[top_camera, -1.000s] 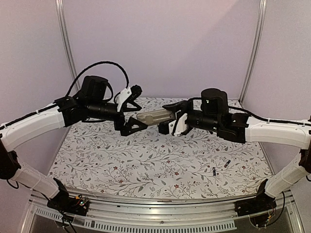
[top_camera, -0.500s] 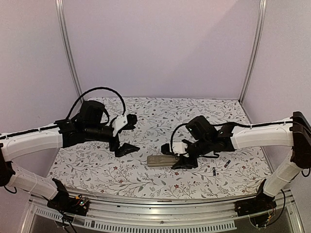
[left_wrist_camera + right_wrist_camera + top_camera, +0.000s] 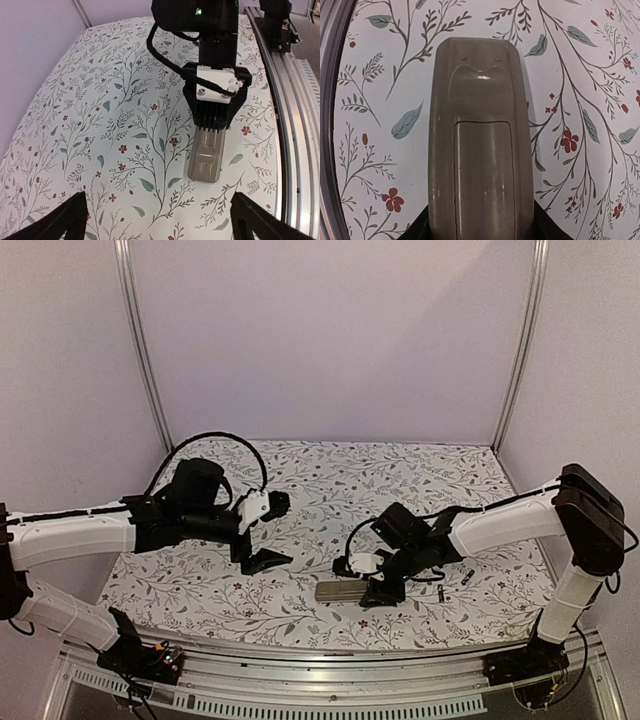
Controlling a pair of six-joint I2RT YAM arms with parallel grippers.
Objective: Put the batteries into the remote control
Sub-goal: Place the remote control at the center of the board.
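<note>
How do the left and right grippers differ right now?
The left gripper has its fingers spread wide and holds nothing; the right gripper is shut on one end of the remote. The left gripper sits higher over the table; the right gripper is down low, the remote back-up at the surface. Both are black with a white block behind the fingers.

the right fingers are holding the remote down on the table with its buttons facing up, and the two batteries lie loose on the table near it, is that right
Not quite: the remote lies with its back up. The right wrist view shows a plain grey-beige back with a panel outline, no buttons or screen. The rest holds: the right fingers grip it on the table, and the batteries lie loose nearby.
</note>
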